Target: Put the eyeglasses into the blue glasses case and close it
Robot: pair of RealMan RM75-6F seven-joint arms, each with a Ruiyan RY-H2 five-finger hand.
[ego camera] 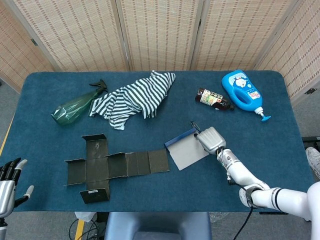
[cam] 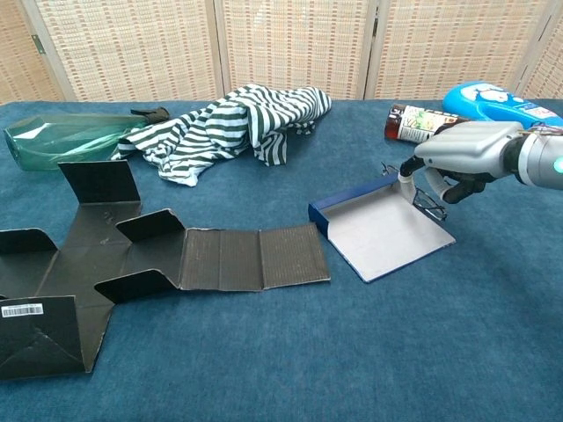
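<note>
The blue glasses case (ego camera: 186, 151) (cam: 383, 230) lies open and flat on the table, its pale lining up. The eyeglasses (cam: 428, 200) (ego camera: 194, 127) lie at the case's far right edge, partly hidden. My right hand (ego camera: 211, 140) (cam: 462, 149) hovers low over them, palm down. Its fingertips (cam: 407, 172) reach down around the frame, and the glasses still rest on the table. My left hand (ego camera: 7, 182) shows only in the head view, at the table's near left corner, fingers spread and holding nothing.
A flattened black cardboard box (ego camera: 107, 166) (cam: 132, 264) lies left of the case. A striped shirt (ego camera: 135, 97) and a green spray bottle (ego camera: 75, 106) sit at the back left. A dark bottle (ego camera: 212, 98) and a blue detergent bottle (ego camera: 243, 92) lie at the back right.
</note>
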